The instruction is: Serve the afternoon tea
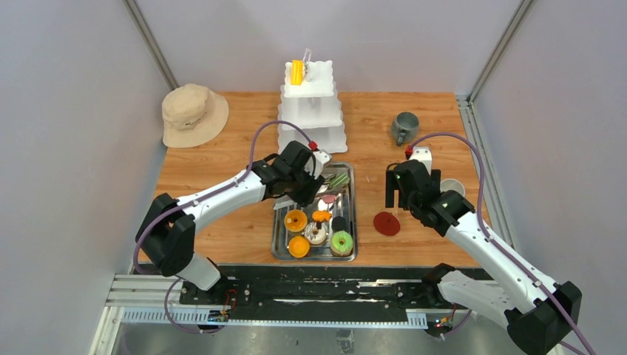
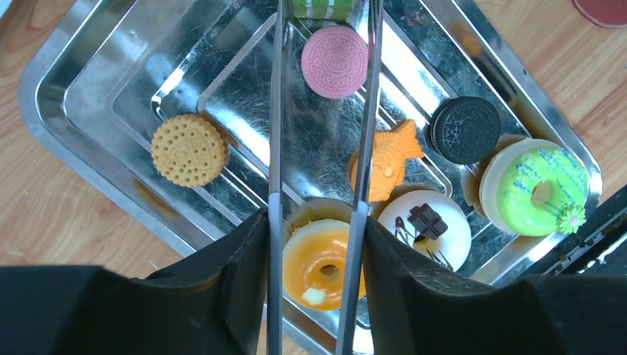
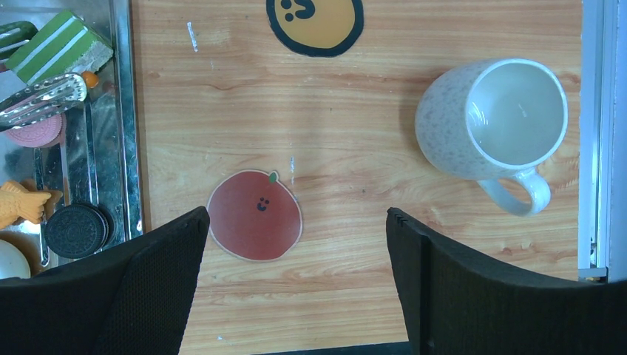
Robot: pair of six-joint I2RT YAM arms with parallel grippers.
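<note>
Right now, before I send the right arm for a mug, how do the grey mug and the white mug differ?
The grey mug is dark grey; the white mug is pale and speckled. The grey mug stands near the far edge of the table, while the white mug stands close beside the open right gripper. Both have handles and stand upright on the bare wood.

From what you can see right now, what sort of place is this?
Most likely a robot test cell staged as a tea table: plain grey partition walls enclose a wooden table, two arms are bolted to a rail at its edge, and the pastries in the steel tray look like toys.
</note>
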